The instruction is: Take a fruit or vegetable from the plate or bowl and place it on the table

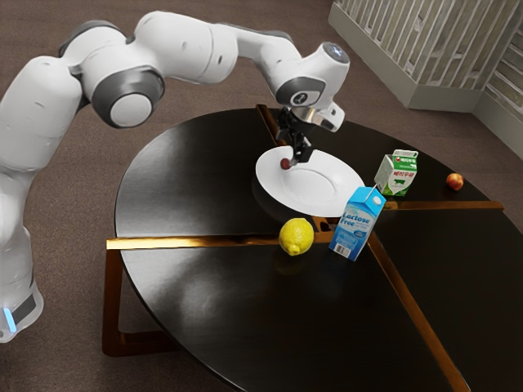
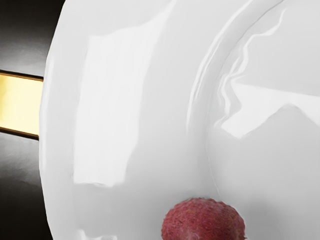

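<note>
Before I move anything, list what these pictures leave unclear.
- Whether my gripper holds the red fruit: too small, exterior view.
- The fruit's full outline: cut off by the wrist view's lower edge.
- Blue carton's fine print: too small, exterior view.

The small fruit (image 2: 203,220) is speckled red, and the plate (image 1: 315,189) is plain white. The near carton (image 1: 353,230) is blue and white, while the far carton (image 1: 395,176) is green and white with red letters. The table (image 1: 188,298) is black with brown strips (image 1: 418,315); the lemon (image 1: 296,237) is yellow.
</note>
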